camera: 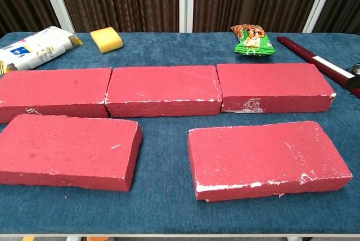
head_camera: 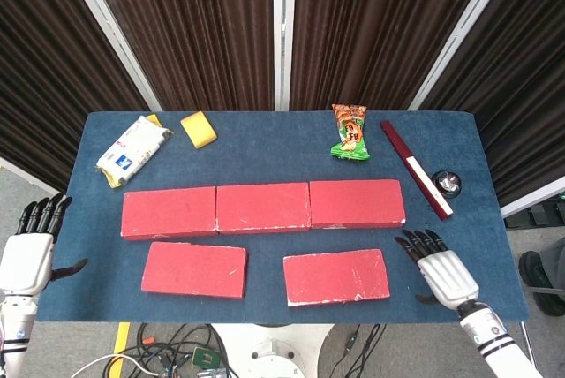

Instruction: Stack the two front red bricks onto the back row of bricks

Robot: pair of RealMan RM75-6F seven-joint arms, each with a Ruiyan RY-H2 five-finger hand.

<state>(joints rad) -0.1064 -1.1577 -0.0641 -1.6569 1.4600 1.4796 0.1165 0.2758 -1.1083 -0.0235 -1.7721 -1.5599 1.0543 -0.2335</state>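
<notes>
Three red bricks form the back row [head_camera: 263,207] [camera: 162,90] across the middle of the blue table. In front lie two more red bricks, the front left brick [head_camera: 194,269] [camera: 67,151] and the front right brick [head_camera: 336,277] [camera: 267,159]. My right hand [head_camera: 441,270] hovers over the table just right of the front right brick, fingers spread, holding nothing. My left hand [head_camera: 28,250] hangs off the table's left edge, fingers apart and empty. Neither hand is plain in the chest view.
Along the back lie a white packet [head_camera: 132,149], a yellow sponge [head_camera: 198,129], a green snack bag [head_camera: 350,133], a dark red stick [head_camera: 416,170] and a small round black object [head_camera: 446,183]. Cables lie on the floor below the front edge [head_camera: 265,318].
</notes>
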